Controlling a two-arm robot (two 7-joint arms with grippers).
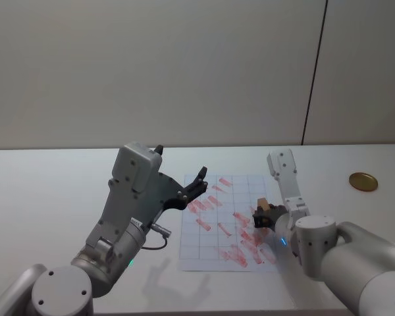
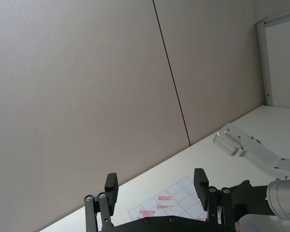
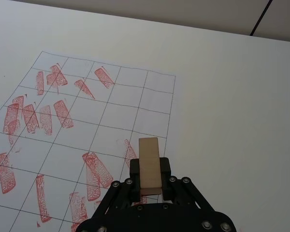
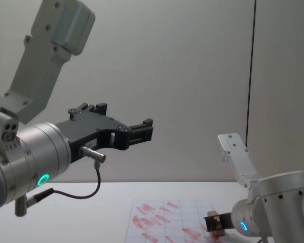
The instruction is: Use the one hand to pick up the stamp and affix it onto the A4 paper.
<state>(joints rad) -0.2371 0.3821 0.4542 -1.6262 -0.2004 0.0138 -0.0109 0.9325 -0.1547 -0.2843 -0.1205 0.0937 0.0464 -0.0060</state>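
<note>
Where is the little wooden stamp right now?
The stamp is on the robot's right in the head view, clamped in the right gripper over the right part of the paper.

table white | A4 paper flat near middle | gold disc well apart, right

Gold disc, maybe a lid, on white table, far rt.

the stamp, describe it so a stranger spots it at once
Find the white gridded A4 paper, dotted with red marks. Over its right side the right gripper holds the stamp: a plain tan wooden block, not red like the marks.
</note>
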